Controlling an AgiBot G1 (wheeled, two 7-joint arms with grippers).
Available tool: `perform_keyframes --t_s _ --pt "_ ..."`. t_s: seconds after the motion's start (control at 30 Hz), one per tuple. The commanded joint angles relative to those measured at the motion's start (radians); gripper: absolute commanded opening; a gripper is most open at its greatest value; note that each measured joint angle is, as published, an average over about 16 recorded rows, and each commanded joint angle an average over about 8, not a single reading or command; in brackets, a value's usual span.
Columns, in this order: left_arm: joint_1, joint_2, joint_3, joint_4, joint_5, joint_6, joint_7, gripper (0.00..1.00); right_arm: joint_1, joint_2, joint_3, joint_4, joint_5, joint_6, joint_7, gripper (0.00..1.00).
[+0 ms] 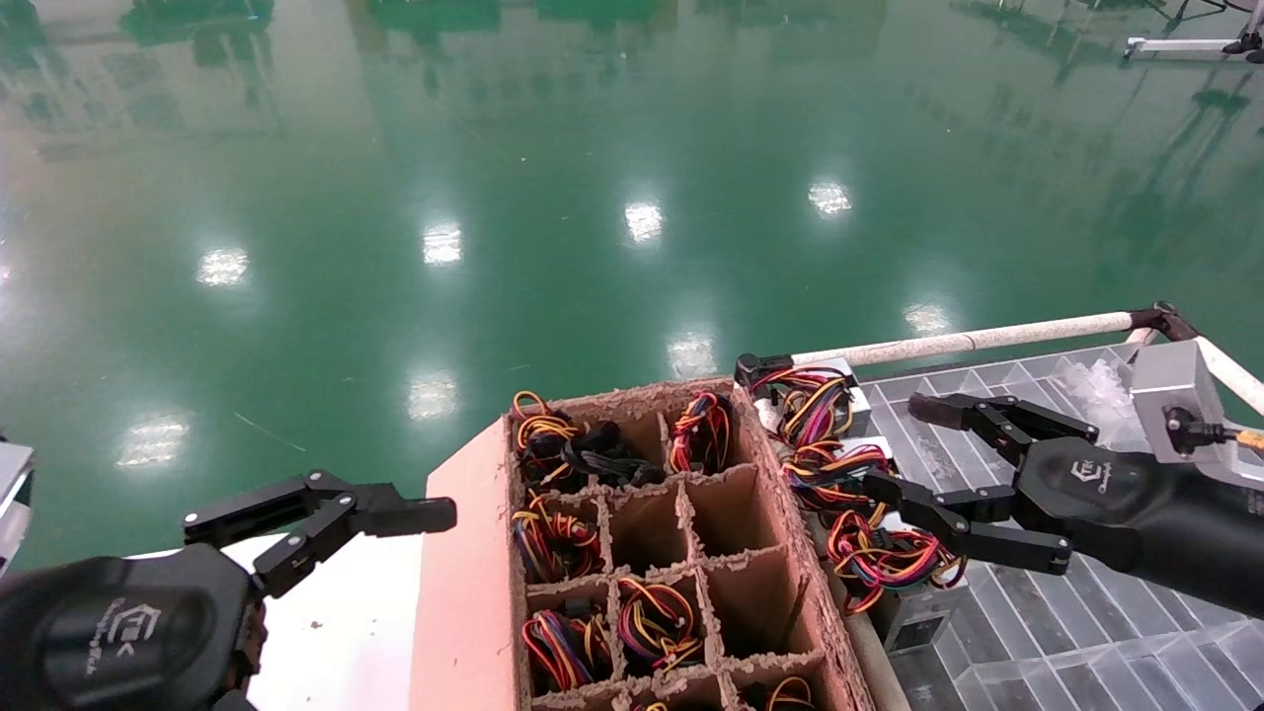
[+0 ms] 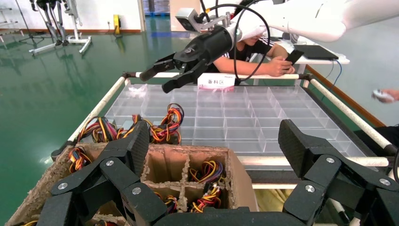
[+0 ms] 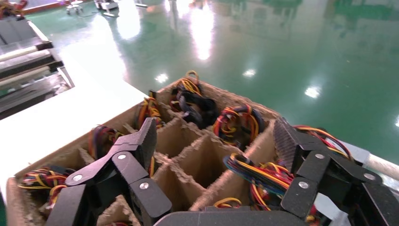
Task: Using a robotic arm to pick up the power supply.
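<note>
Several power supplies lie on the clear tray beside the cardboard box, each a silver-grey case under a bunch of coloured wires. My right gripper (image 1: 899, 446) hangs open just above the wires of the middle power supply (image 1: 834, 472). In the right wrist view those wires (image 3: 263, 172) lie between the spread fingers, close to one pad (image 3: 283, 136), and the gripper (image 3: 215, 134) holds nothing. Another power supply (image 1: 894, 568) lies nearer, its case (image 1: 908, 617) showing. My left gripper (image 1: 415, 612) stays open and empty at the box's left side.
The compartmented cardboard box (image 1: 464, 592) holds more wired units, and some cells are empty. A clear gridded tray (image 1: 1086, 632) with a white pipe rail (image 1: 987, 341) fills the right. A silver block (image 1: 1165, 390) sits behind my right wrist. A seated person (image 2: 254, 52) is beyond the tray.
</note>
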Motion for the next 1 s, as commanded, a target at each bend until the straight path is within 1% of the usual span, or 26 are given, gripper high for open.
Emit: perform_keyframes --t_s 0.03,0.9,1.0 --pt "0.000 0.000 0.000 0.000 0.000 0.000 0.000 1.00 -0.004 0.002 -0.003 0.020 0.010 -0.003 0.005 1.00" --pt "0.000 0.000 0.001 0.000 -0.001 0.000 0.001 1.00 -0.054 0.024 -0.038 0.285 0.147 -0.043 0.067 1.00" --pt "0.000 0.000 0.001 0.000 -0.001 0.000 0.001 1.00 -0.057 0.026 -0.040 0.301 0.155 -0.046 0.071 1.00"
